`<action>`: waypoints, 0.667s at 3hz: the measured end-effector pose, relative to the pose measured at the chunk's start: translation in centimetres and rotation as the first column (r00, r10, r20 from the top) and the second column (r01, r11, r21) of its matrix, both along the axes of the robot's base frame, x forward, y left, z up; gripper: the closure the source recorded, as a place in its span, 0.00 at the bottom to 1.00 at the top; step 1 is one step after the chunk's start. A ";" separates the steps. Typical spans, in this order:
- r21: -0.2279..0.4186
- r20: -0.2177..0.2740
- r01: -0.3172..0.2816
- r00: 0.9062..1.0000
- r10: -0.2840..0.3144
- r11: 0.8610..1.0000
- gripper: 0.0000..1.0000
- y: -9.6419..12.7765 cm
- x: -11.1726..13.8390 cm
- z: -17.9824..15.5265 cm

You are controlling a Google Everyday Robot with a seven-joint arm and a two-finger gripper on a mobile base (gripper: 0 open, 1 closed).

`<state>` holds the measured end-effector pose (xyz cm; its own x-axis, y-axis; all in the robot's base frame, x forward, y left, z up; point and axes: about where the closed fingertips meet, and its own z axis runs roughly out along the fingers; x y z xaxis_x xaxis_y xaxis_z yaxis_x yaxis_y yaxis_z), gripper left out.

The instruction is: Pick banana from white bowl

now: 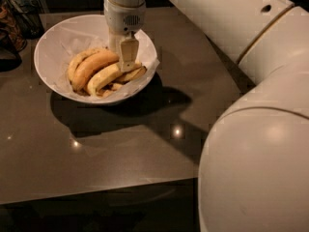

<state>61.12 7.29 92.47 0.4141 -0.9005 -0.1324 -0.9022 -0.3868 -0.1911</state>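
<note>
A wide, shallow white bowl lined with crinkled white paper [53,52] sat at the far left of a glossy dark grey-brown bench [120,149]. A small heap of bananas lay inside it. The long, gently curved pale-yellow banana [103,77] lay near the middle, between a fatter orange-tan banana [94,64] and a short brown-spotted banana [133,75]. The robot's cream-white claw [124,64] reached straight down into the bowl, its tip at the pale banana's upper end. Whether the claw was wide, narrow or gripping could not be told. The bulky white arm [256,153] filled the right side.
</note>
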 end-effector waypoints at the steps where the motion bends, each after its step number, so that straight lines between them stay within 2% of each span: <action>1: 0.000 -0.016 -0.005 1.000 0.005 1.000 0.47 0.3 0.2 -0.7; 2: 0.003 -0.033 -0.001 0.999 0.001 1.000 0.47 0.5 0.1 -1.2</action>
<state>61.21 7.79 91.23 0.4101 -0.8998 -0.1490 -0.9077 -0.3868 -0.1628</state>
